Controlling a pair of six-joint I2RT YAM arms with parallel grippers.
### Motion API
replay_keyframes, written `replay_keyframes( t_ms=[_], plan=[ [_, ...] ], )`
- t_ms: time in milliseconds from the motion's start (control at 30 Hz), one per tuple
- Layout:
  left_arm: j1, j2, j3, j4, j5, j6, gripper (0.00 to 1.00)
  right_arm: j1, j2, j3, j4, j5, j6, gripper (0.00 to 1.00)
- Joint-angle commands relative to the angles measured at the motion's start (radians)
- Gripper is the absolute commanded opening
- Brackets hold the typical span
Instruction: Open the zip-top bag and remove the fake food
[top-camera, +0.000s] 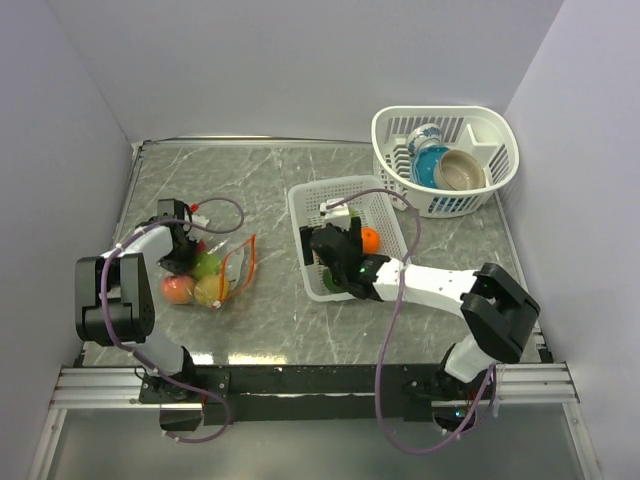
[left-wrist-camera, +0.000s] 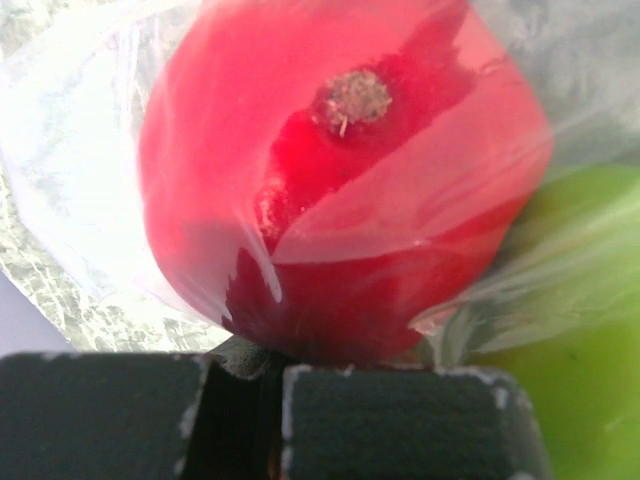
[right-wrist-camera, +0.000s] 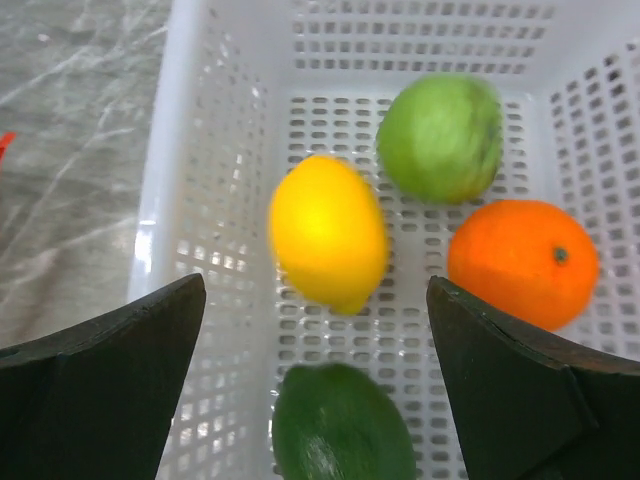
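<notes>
Zip-top bag (top-camera: 232, 266) lies on the left of the table (top-camera: 280, 320), left gripper (top-camera: 185, 248) at it; right gripper (top-camera: 345, 250) hangs over a white basket (top-camera: 305, 200). Left wrist: fingers (left-wrist-camera: 100, 415) together, pinching bag film under a red fruit (left-wrist-camera: 340, 200). Right wrist: fingers (right-wrist-camera: 100, 390) wide apart above a lemon (right-wrist-camera: 328, 232) and an orange (right-wrist-camera: 522, 262).

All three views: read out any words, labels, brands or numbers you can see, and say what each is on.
No readable text in any view. The zip-top bag, fake food and white basket show no print; the blue dish has a pattern too small to read as lettering.
</notes>
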Motion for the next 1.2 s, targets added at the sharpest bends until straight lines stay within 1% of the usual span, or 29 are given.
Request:
replay_keyframes(
  t_ms=[0,33,67,100,133,167,200,267,300,333,367,467,633,833,900,933,1000,1033,1067,1167],
  plan=[
    [0.001,-0.014,-0.025,-0.043,0.053,0.014,0.01,0.04,-0.105,0.048,-0.018,0.052,-0.046,1.0],
    [0.001,-0.008,-0.026,-0.039,0.046,0.014,0.01,0.062,-0.128,0.037,-0.001,0.053,-0.063,1.0],
    [0.003,0.005,-0.028,-0.025,0.039,0.015,0.01,0.124,-0.165,0.027,0.043,0.053,-0.101,1.0],
    [0.001,0.012,-0.03,-0.019,0.035,0.015,0.01,0.16,-0.173,0.024,0.063,0.052,-0.121,1.0],
    [0.001,0.019,-0.031,-0.014,0.033,0.017,0.01,0.192,-0.173,0.022,0.097,0.046,-0.14,1.0],
    [0.001,0.028,-0.03,-0.005,0.036,0.018,0.01,0.256,-0.149,0.037,0.106,0.038,-0.163,1.0],
    [0.0,0.03,-0.033,0.001,0.038,0.024,0.01,0.28,-0.13,0.043,0.117,0.023,-0.169,0.98],
    [-0.003,0.033,-0.034,0.01,0.05,0.032,0.01,0.312,-0.08,0.059,0.157,-0.034,-0.174,0.91],
    [-0.003,0.032,-0.031,0.01,0.058,0.037,0.01,0.327,-0.017,0.066,0.164,-0.058,-0.168,0.83],
    [-0.006,0.03,-0.031,0.007,0.059,0.038,0.01,0.33,0.017,0.079,0.169,-0.081,-0.16,0.78],
    [-0.009,0.023,-0.031,0.009,0.062,0.04,0.01,0.333,0.081,0.114,0.166,-0.103,-0.148,0.69],
    [-0.015,0.007,-0.02,-0.012,0.071,0.047,0.01,0.343,0.184,0.177,0.193,-0.135,-0.169,0.56],
    [-0.025,-0.016,-0.008,-0.065,0.108,0.047,0.01,0.335,0.296,0.289,0.238,-0.164,-0.22,0.55],
    [-0.032,-0.082,-0.034,-0.117,0.165,0.078,0.01,0.312,0.376,0.352,0.249,-0.224,-0.229,0.62],
    [-0.034,-0.097,-0.042,-0.118,0.17,0.083,0.01,0.307,0.387,0.355,0.252,-0.253,-0.22,0.68],
    [-0.034,-0.1,-0.043,-0.118,0.17,0.083,0.01,0.306,0.388,0.352,0.258,-0.296,-0.214,0.7],
    [-0.035,-0.094,-0.04,-0.114,0.167,0.077,0.01,0.306,0.395,0.349,0.266,-0.356,-0.209,0.84],
    [-0.034,-0.091,-0.039,-0.112,0.164,0.073,0.01,0.306,0.398,0.341,0.269,-0.403,-0.21,0.91],
    [-0.035,-0.082,-0.039,-0.109,0.161,0.07,0.01,0.306,0.399,0.338,0.27,-0.483,-0.212,1.0],
    [-0.038,-0.065,-0.031,-0.102,0.148,0.058,0.01,0.307,0.404,0.318,0.267,-0.612,-0.21,1.0]
  ],
)
